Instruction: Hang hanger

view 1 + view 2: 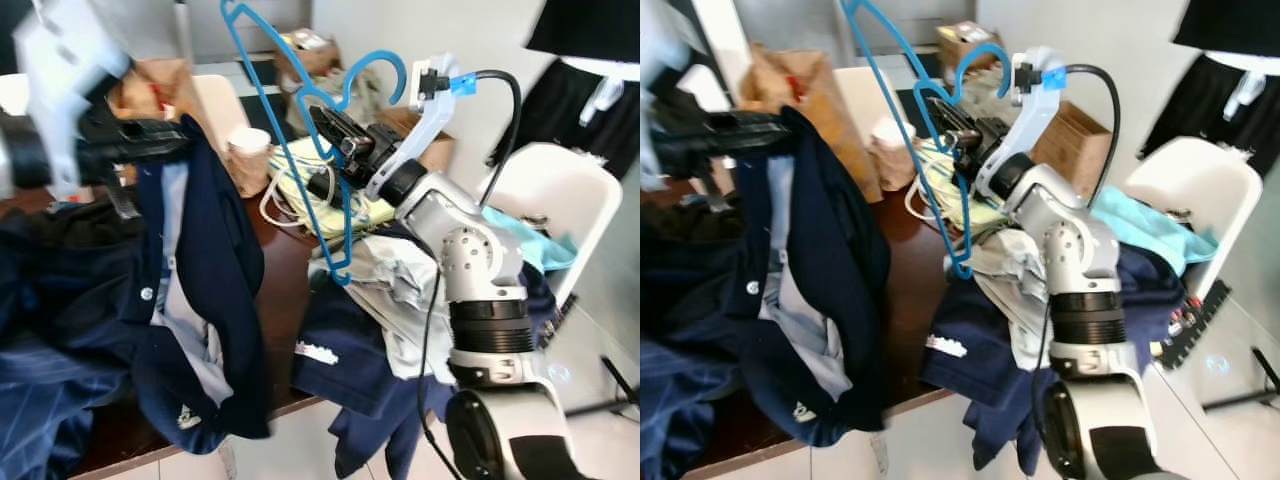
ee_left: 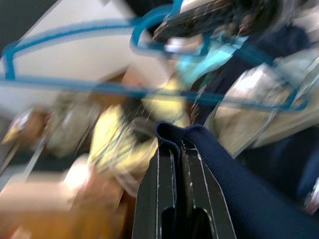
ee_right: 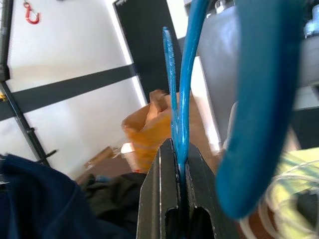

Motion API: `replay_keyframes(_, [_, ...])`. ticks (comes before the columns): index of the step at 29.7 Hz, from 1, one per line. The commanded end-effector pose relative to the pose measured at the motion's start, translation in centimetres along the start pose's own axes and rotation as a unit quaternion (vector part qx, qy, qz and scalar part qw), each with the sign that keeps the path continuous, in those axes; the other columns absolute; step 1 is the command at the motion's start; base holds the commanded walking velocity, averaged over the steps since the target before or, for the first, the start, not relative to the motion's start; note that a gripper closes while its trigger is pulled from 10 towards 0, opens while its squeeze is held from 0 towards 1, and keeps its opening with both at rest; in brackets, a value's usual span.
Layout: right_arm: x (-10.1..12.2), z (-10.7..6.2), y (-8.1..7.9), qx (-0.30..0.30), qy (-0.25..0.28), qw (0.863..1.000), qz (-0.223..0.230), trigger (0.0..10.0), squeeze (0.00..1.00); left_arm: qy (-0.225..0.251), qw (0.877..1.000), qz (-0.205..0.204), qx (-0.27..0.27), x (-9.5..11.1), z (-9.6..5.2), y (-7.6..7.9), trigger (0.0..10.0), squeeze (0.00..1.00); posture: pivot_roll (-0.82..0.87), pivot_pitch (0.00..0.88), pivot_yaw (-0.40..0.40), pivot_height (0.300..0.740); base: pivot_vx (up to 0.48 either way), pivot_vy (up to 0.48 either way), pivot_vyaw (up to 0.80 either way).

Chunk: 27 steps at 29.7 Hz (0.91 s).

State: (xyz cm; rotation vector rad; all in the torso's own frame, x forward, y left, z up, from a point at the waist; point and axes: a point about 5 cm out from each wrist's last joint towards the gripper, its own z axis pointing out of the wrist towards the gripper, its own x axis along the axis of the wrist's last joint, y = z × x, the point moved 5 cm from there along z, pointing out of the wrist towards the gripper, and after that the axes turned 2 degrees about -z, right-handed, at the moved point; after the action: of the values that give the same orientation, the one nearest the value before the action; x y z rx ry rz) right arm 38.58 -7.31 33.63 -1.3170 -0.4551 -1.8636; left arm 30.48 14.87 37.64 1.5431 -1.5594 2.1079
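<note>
A blue plastic hanger [image 1: 380,55] is held in the air over the table, tilted, its hook pointing up and right. My right gripper [image 1: 322,118] is shut on it near the neck; in the right wrist view the blue hanger wire [image 3: 182,99] runs between the fingers of the right gripper [image 3: 177,149]. At the left, my left gripper [image 1: 175,135] is raised and shut on the collar edge of a navy garment [image 1: 215,260], which hangs down from it. In the left wrist view the navy fabric [image 2: 239,189] folds over the left gripper [image 2: 178,149], with the hanger [image 2: 99,85] blurred beyond.
A dark wooden table [image 1: 285,260] carries piled clothes, a yellow cloth with white cable [image 1: 300,190], a paper cup [image 1: 248,140] and a brown paper bag [image 1: 160,80]. A white chair [image 1: 560,190] stands at the right, a cardboard box [image 1: 1075,140] behind, and a black garment [image 1: 590,30] hangs at the upper right.
</note>
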Motion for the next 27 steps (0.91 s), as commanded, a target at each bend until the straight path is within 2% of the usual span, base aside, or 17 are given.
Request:
replay_keyframes(1, [1.1,-0.7,0.2,0.015,0.023,1.0,-0.004,10.0,0.0,0.021,1.0,-0.017,-0.012,1.0,-0.1,0.1,10.0,0.0,0.08,0.0,-0.01,0.74,0.0,0.0,-0.49])
replay_keyframes(3, [1.8,-1.8,-0.1,0.049,0.023,0.998,-0.029,10.0,0.0,0.051,0.995,-0.079,-0.022,1.4,-0.4,-0.1,10.0,0.0,0.08,0.0,-0.007,0.74,0.0,0.0,-0.25])
replay_keyframes(5, [1.8,-1.8,-0.1,0.049,0.023,0.998,-0.029,10.0,0.0,0.051,0.995,-0.079,-0.022,1.4,-0.4,-0.1,10.0,0.0,0.08,0.0,-0.007,0.74,0.0,0.0,0.0])
replay_keyframes(6, [2.2,-2.6,-0.4,0.073,0.023,0.996,-0.042,10.0,0.0,0.072,0.991,-0.113,-0.022,1.8,-0.6,-0.4,10.0,0.0,0.07,0.0,-0.005,0.74,0.0,0.0,0.0])
replay_keyframes(7, [2.2,-2.6,-0.4,0.073,0.023,0.996,-0.042,10.0,0.0,0.072,0.991,-0.113,-0.022,1.8,-0.6,-0.4,10.0,0.0,0.07,0.0,-0.005,0.74,0.0,0.0,0.0])
replay_keyframes(8, [2.5,-3.5,-0.7,0.095,0.021,0.994,-0.053,10.0,0.0,0.104,0.983,-0.149,-0.023,2.4,-0.9,-0.8,10.0,0.0,0.06,0.0,0.001,0.74,0.0,0.0,0.0])
replay_keyframes(11, [2.6,-4.1,-1.0,0.109,0.019,0.992,-0.06,10.0,0.0,0.125,0.977,-0.171,-0.025,2.7,-1.1,-1.1,10.0,0.0,0.06,0.0,0.002,0.74,0.0,0.0,0.0])
replay_keyframes(13, [2.6,-4.7,-1.1,0.115,0.018,0.991,-0.064,10.0,0.0,0.191,0.956,-0.223,-0.024,4.0,-1.1,-1.6,10.0,0.0,0.04,0.0,0.009,0.74,0.0,0.0,0.0])
replay_keyframes(18, [2.6,-4.8,-1.0,0.108,0.019,0.992,-0.061,10.0,0.0,0.212,0.947,-0.238,-0.031,4.6,-0.9,-1.3,10.0,0.0,0.04,0.0,0.011,0.74,0.0,0.0,0.0])
replay_keyframes(20, [2.5,-4.9,-0.9,0.106,0.021,0.993,-0.056,10.0,0.0,0.214,0.946,-0.241,-0.042,4.9,-0.4,-0.7,10.0,0.0,0.04,0.0,0.011,0.74,0.0,0.0,0.0])
replay_keyframes(21, [2.3,-5.0,-1.1,0.117,0.021,0.992,-0.05,10.0,0.0,0.185,0.954,-0.225,-0.069,4.2,0.6,1.0,10.0,0.0,0.04,0.0,0.012,0.74,0.0,0.0,0.0])
replay_keyframes(22, [2.3,-5.0,-1.1,0.117,0.021,0.992,-0.05,10.0,0.0,0.185,0.954,-0.225,-0.069,4.2,0.6,1.0,10.0,0.0,0.04,0.0,0.012,0.74,0.0,0.0,0.0])
replay_keyframes(23, [2.1,-5.2,-1.1,0.123,0.022,0.991,-0.045,10.0,0.0,0.151,0.962,-0.204,-0.102,3.4,1.5,2.9,10.0,0.0,0.04,0.0,0.011,0.74,0.0,0.0,0.0])
replay_keyframes(24, [2.1,-5.2,-1.1,0.123,0.022,0.991,-0.045,10.0,0.0,0.151,0.962,-0.204,-0.102,3.4,1.5,2.9,10.0,0.0,0.04,0.0,0.011,0.74,0.0,0.0,0.0])
replay_keyframes(25, [2.0,-5.4,-0.9,0.12,0.021,0.992,-0.043,10.0,0.0,0.131,0.963,-0.2,-0.128,2.8,2.2,4.4,10.0,0.0,0.04,0.0,0.014,0.74,0.0,0.0,0.0])
replay_keyframes(26, [2.0,-5.4,-0.9,0.12,0.021,0.992,-0.043,10.0,0.0,0.131,0.963,-0.2,-0.128,2.8,2.2,4.4,10.0,0.0,0.04,0.0,0.014,0.74,0.0,0.0,0.0])
replay_keyframes(27, [1.9,-5.4,-0.6,0.115,0.021,0.992,-0.041,10.0,0.0,0.118,0.961,-0.203,-0.147,2.2,2.8,5.8,10.0,0.0,0.03,0.0,0.016,0.74,0.0,0.0,0.0])
